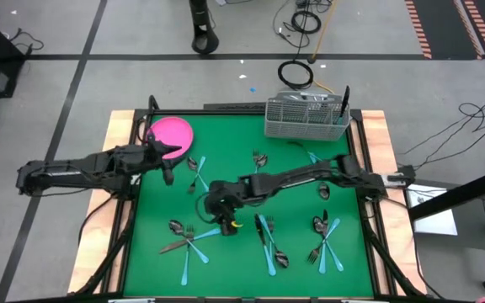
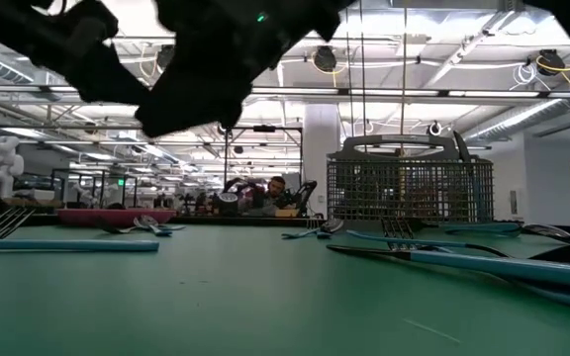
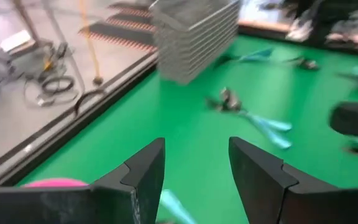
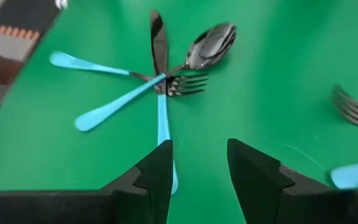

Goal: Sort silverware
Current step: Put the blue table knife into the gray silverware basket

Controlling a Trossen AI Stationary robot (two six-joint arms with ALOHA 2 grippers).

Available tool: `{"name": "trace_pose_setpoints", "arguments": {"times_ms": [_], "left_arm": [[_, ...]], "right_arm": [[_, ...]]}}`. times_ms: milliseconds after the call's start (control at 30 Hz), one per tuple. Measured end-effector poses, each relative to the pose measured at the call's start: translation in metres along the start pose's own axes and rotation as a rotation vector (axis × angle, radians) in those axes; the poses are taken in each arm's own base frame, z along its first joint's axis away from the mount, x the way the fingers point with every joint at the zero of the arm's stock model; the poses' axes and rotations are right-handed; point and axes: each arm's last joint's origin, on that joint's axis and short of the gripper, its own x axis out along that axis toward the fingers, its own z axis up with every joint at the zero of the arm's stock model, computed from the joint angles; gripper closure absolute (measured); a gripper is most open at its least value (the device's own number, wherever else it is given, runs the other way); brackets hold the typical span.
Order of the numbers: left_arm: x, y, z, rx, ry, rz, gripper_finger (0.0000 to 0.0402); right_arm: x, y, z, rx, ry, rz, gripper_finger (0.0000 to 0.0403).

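Your right pincer (image 4: 197, 180) hangs empty, jaws apart, over the counter (image 1: 234, 151); the crossed knife, spoon and fork cluster (image 4: 163, 78) lies just ahead. Line up on one handle, not the crossing. Left pincer (image 3: 194, 180), apart too, waits near the pink plate (image 1: 172, 132). The high view shows the caddy (image 1: 306, 118) well beyond.

Light-blue-handled silverware (image 1: 269, 240), green table (image 1: 226, 135), pink plate (image 1: 173, 133).

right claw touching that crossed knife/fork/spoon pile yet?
Apart. Right wrist view: right claw open and empty, bare green mat between its fingertips and the crossed silverware pile.
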Motion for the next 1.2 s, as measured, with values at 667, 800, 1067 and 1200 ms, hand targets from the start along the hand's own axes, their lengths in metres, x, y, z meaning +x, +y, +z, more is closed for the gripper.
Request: {"name": "trace_pose_setpoints", "arguments": {"times_ms": [667, 800, 1067, 1200], "left_arm": [[0.001, -0.002, -0.003, -0.054, 0.058, -0.198, 0.0221], [0.001, -0.002, -0.003, -0.055, 0.059, -0.198, 0.0221], [0.001, -0.002, -0.002, -0.056, 0.054, -0.199, 0.0221], [0.001, -0.002, -0.002, -0.057, 0.053, -0.199, 0.0221]], "right_arm": [[0.093, 0.018, -0.012, -0.063, -0.039, 0.017, 0.0261], [0.092, 0.021, -0.011, -0.064, -0.05, -0.001, 0.0261], [0.097, 0.029, -0.014, -0.05, -0.045, -0.02, 0.0261], [0.107, 0.028, -0.021, -0.027, -0.043, -0.02, 0.0262]]}}
